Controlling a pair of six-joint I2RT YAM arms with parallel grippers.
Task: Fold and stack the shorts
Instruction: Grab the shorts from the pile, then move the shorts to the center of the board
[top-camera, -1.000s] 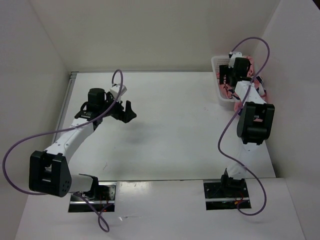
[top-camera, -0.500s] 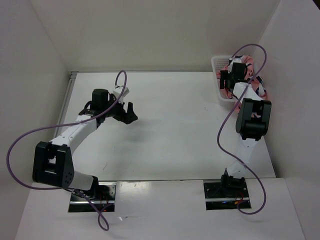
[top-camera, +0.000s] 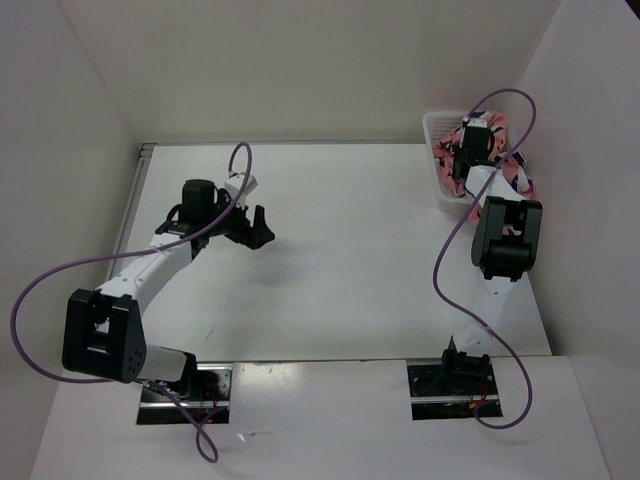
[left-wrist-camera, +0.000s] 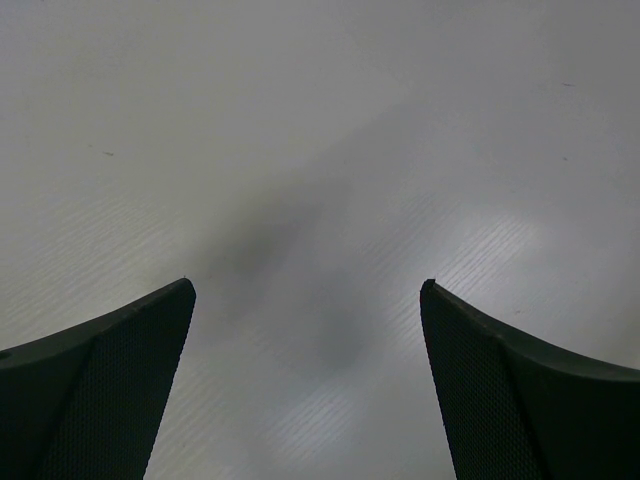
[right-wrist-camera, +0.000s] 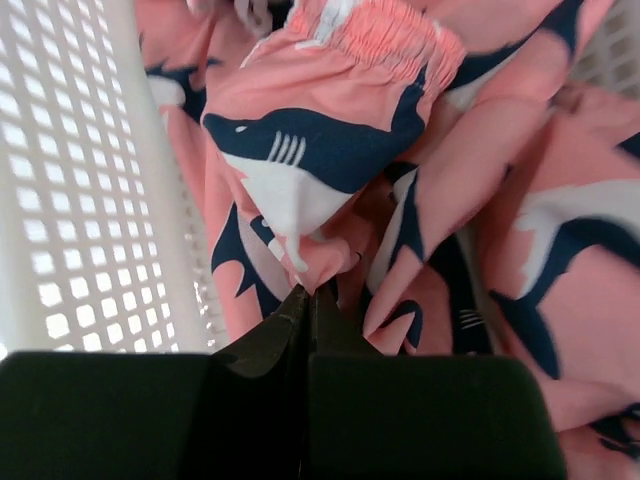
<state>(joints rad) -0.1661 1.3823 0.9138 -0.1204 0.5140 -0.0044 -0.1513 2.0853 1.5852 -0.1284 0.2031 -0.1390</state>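
The salmon-pink shorts (right-wrist-camera: 330, 130) with navy-and-white shark shapes lie bunched in the white mesh basket (right-wrist-camera: 60, 180) at the table's back right corner; from above the shorts (top-camera: 515, 175) spill over the basket (top-camera: 438, 125). My right gripper (right-wrist-camera: 310, 292) reaches down into the basket, shut on a pinched fold of the shorts right at its tips. The right gripper (top-camera: 462, 158) is plainly visible in the top view. My left gripper (top-camera: 260, 226) hovers open over bare table at the centre left, its fingers (left-wrist-camera: 120, 370) wide apart with nothing between them.
White walls close in the table on the left, back and right. The basket sits tight against the right wall. A metal strip (top-camera: 133, 200) runs along the table's left edge. Purple cables loop from both arms.
My right gripper has sunk deeper into the basket and closed on a fold of the shorts. The left arm has hardly moved; its gripper stays open.
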